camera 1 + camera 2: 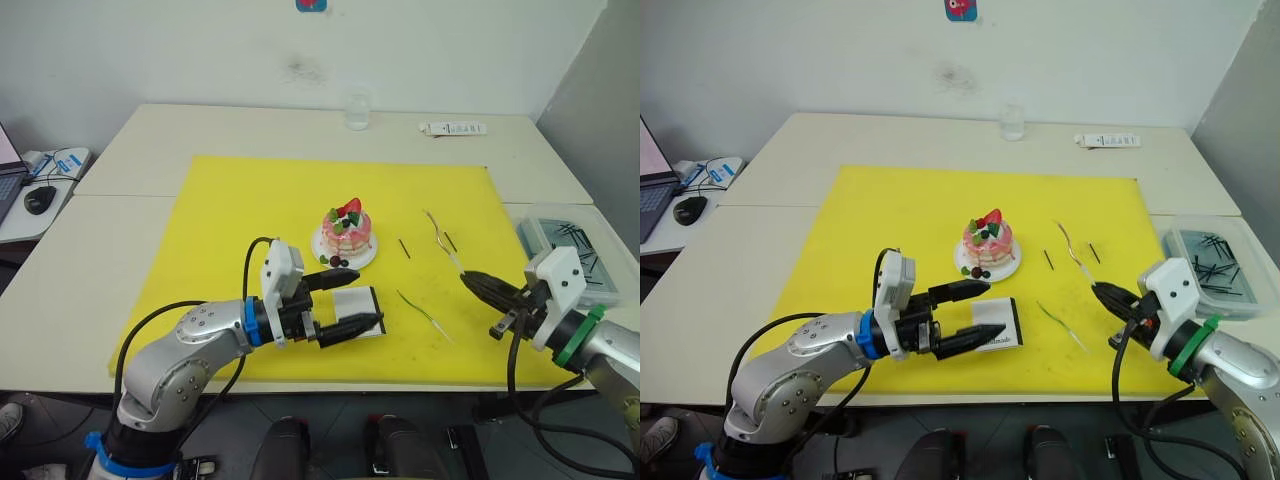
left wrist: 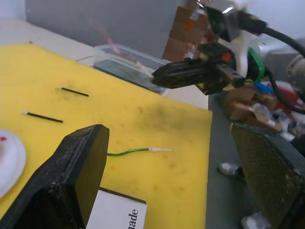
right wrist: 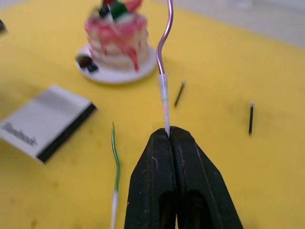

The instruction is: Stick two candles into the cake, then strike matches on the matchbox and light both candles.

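While the cake (image 1: 346, 232) sits on its small white plate (image 1: 364, 259) near the middle of the yellow mat (image 1: 240, 220), a clear lidded box (image 1: 1212, 256) rests off the mat's edge to the right of the cake, and thin dark sticks show through its lid. A glass (image 1: 358, 110) stands on the table (image 1: 150, 140) well behind the cake; what it contains cannot be told.

The right gripper (image 1: 468, 279), to the right of the cake and nearer the robot, is clenched on the white base of a pale pinkish candle (image 3: 166, 52). That candle's long axis runs straight out from the fingertips, its wavy free end pointing away from the robot and passing just right of the cake.

The green candle (image 1: 424, 313) lies flat on the mat between the cake and the right gripper, slanting, its white tip toward the robot.

Two matches (image 1: 404, 248) lie just right of the cake, roughly parallel, pointing away from the robot.

The left gripper (image 1: 362, 301) hangs just in front of the cake with its jaws spread wide, empty. The matchbox (image 1: 357, 310) lies flat between and beneath the fingers, black strip on the side away from the arm
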{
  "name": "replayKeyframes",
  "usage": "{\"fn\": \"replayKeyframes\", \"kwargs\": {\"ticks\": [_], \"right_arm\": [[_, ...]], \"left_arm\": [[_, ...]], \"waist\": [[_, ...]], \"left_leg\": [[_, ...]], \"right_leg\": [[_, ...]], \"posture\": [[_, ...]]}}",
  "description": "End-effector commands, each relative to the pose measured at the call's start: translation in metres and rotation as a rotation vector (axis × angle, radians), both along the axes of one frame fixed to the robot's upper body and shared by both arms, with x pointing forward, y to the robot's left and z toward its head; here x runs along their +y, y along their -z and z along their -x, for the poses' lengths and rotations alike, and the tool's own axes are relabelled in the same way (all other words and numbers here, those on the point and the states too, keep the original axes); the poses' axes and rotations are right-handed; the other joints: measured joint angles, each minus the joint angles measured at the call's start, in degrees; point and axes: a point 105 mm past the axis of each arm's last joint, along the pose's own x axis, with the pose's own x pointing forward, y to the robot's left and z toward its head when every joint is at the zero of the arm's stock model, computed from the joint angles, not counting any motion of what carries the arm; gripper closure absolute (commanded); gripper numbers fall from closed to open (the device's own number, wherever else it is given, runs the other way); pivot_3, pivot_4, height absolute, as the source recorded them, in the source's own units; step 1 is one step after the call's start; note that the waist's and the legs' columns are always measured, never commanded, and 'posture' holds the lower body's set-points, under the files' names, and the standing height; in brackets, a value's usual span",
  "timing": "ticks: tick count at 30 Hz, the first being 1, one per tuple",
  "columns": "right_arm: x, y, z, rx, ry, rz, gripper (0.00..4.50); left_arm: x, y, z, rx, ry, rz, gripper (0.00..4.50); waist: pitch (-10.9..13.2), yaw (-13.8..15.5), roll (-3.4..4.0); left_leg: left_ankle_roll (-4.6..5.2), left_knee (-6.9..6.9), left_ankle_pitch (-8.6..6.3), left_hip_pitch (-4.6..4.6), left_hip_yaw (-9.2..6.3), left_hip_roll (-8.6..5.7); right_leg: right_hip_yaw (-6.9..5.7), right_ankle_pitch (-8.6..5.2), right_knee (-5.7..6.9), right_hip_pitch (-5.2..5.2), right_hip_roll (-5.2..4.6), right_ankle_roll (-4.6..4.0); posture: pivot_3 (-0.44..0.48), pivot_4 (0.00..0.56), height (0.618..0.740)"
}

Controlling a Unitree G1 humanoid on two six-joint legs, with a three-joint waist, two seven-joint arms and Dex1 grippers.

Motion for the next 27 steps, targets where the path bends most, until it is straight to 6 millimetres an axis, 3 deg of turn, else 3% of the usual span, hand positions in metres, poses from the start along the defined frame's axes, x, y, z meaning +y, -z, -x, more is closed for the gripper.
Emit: {"fn": "replayKeyframes", "kwargs": {"ticks": [1,4,8,17,27], "right_arm": [[0.022,-0.017,0.001,-0.116,-0.087,0.002,4.46],[0.034,-0.017,-0.002,-0.163,-0.128,0.013,4.5],[0.039,-0.02,-0.008,-0.21,-0.123,-0.004,4.5],[0.053,-0.032,-0.013,-0.264,-0.169,-0.042,4.5],[0.058,-0.038,-0.011,-0.263,-0.194,-0.072,4.5]], "left_arm": [[-0.002,-0.024,-0.014,0.021,-0.067,0.112,0.0],[-0.008,-0.031,-0.022,0.044,-0.096,0.168,0.37],[-0.022,-0.033,-0.025,0.086,-0.096,0.212,1.38],[-0.042,-0.036,-0.027,0.136,-0.103,0.306,1.38],[-0.052,-0.043,-0.032,0.106,-0.13,0.365,1.38]], "waist": [[0.0,0.03,0.0],[0.0,0.03,-0.01],[0.0,0.03,-0.01],[0.0,0.06,0.0],[0.0,0.08,0.0]], "left_leg": [[0.0,0.01,0.0,0.0,0.02,-0.02],[0.0,0.01,0.0,0.0,0.04,-0.06],[0.0,0.02,0.01,0.0,0.09,-0.09],[0.01,0.03,0.01,0.02,0.06,-0.07],[0.01,0.03,0.01,0.01,0.07,-0.08]], "right_leg": [[0.02,0.01,0.0,0.01,0.0,0.02],[0.05,0.05,-0.02,0.02,0.0,0.09],[0.09,0.19,-0.01,0.02,0.0,0.34],[0.09,0.23,0.05,0.02,0.04,0.37],[0.1,0.23,0.03,0.02,0.05,0.37]], "posture": [[0.0,0.15,0.74],[0.0,0.15,0.74],[0.0,0.15,0.74],[0.0,0.15,0.74],[0.0,0.15,0.74]]}}
